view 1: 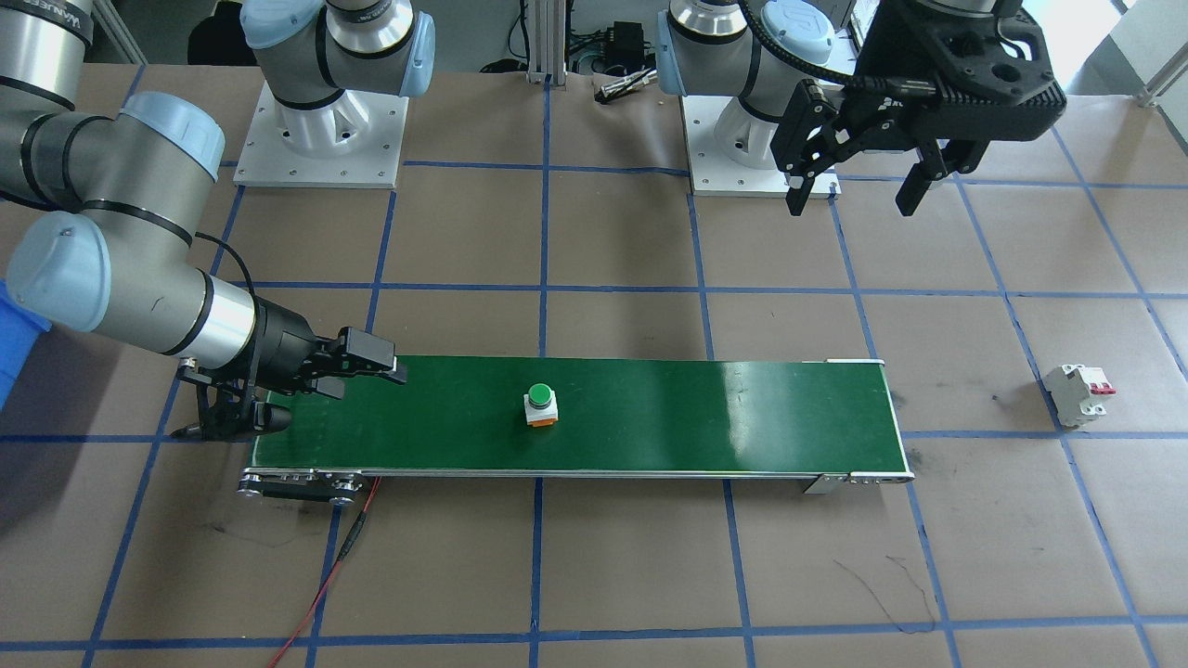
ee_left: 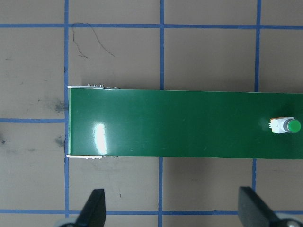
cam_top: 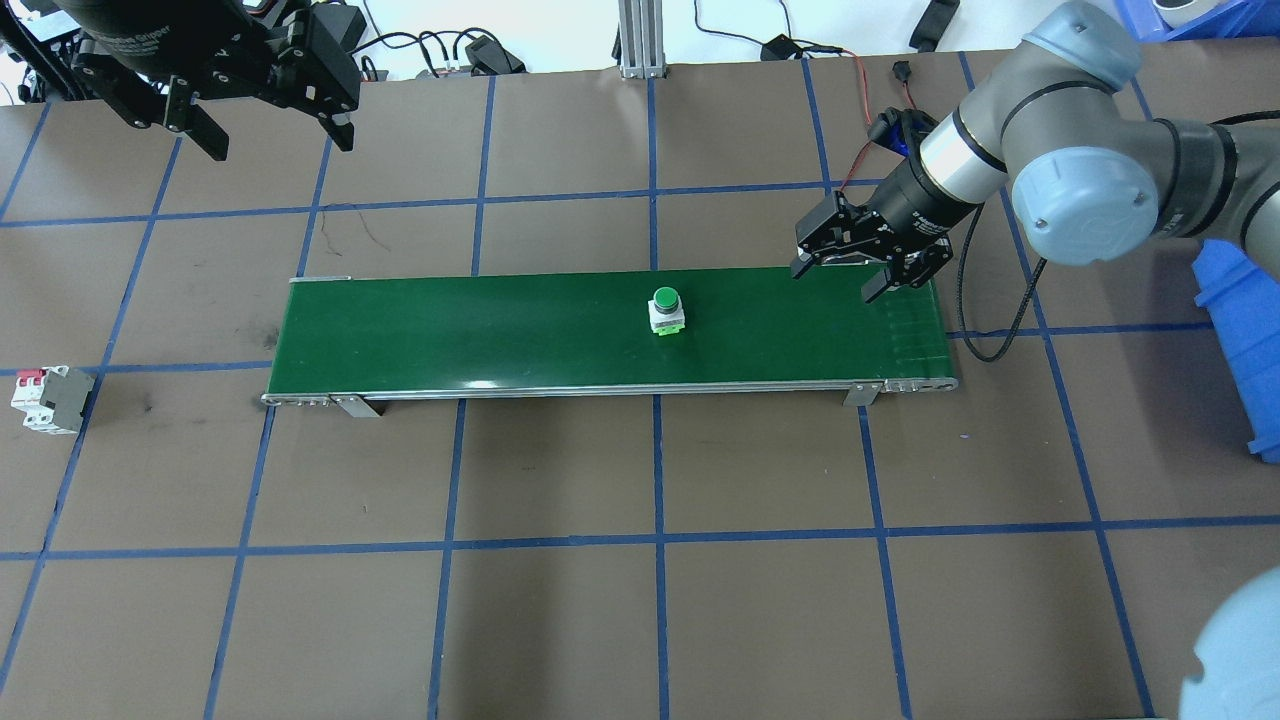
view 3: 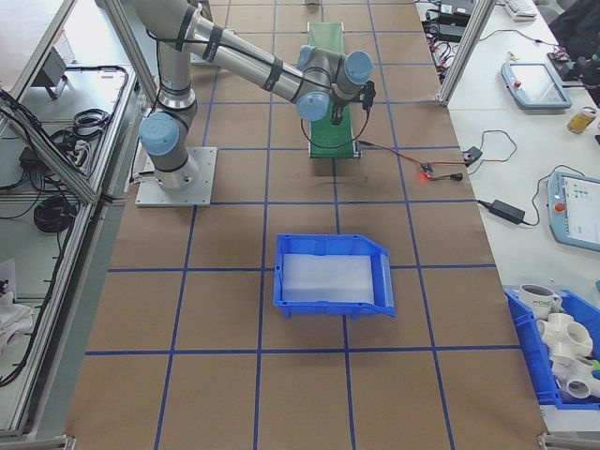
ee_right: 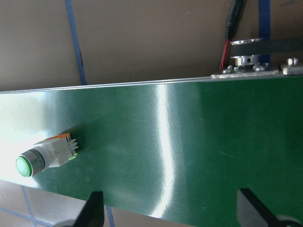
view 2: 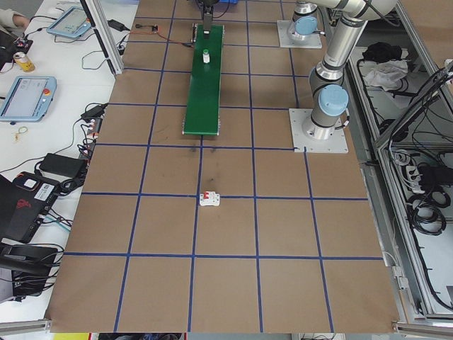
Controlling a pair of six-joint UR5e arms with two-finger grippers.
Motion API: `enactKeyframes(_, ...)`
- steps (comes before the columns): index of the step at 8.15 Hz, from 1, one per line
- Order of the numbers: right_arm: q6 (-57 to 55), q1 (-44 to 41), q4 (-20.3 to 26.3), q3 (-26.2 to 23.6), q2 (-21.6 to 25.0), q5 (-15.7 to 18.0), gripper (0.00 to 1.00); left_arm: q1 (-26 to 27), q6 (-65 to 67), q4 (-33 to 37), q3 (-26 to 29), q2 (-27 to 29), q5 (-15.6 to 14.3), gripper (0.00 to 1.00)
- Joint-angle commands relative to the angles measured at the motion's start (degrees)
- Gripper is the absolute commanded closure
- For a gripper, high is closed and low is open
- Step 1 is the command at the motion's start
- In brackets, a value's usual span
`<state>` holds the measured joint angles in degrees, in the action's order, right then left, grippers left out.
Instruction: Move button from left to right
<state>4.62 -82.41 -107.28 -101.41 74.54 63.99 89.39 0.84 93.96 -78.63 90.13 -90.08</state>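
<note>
The button (view 1: 540, 405), with a round green cap, white body and orange base, stands upright near the middle of the green conveyor belt (view 1: 705, 417). It also shows on the belt in the overhead view (cam_top: 666, 310) and far off from the left end of the table (view 2: 206, 56). My right gripper (cam_top: 835, 283) is open and low over the belt's right end, a good stretch from the button (ee_right: 45, 156), with nothing between its fingers. My left gripper (cam_top: 282, 140) hangs open and empty, high above the belt's left half; its camera sees the button (ee_left: 284, 126) at the frame's right edge.
A white circuit breaker (cam_top: 50, 400) with red toggles lies on the brown table off the belt's left end. A blue bin (view 3: 333, 272) sits beyond the belt's right end. A red wire (view 1: 325, 584) trails from the belt's motor end.
</note>
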Motion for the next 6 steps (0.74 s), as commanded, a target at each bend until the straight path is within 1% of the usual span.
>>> enactKeyframes(1, -2.86, -0.91, -3.11, -0.1, -0.09, 1.58, 0.0, 0.0, -0.05, 0.17, -0.12, -0.04, -0.01, 0.0)
enactKeyframes(2, -2.77, -2.04, -3.46, -0.01, -0.18, 2.19, 0.0, 0.0, -0.05, 0.17, -0.12, -0.04, -0.01, 0.0)
enactKeyframes(4, -3.03, -2.93, -3.98, -0.01, -0.18, 2.11, 0.0, 0.09, -0.32, 0.17, -1.34, -0.3, -0.01, 0.0)
enactKeyframes(5, -3.64, -4.32, -4.42, -0.01, -0.1, 2.28, 0.02, 0.09, -0.32, 0.0, -1.52, -0.39, -0.01, 0.0)
enactKeyframes(6, -5.3, -5.99, -4.69, -0.01, -0.36, 4.02, 0.03, 0.09, -0.4, 0.0, -1.52, -0.39, -0.01, 0.0)
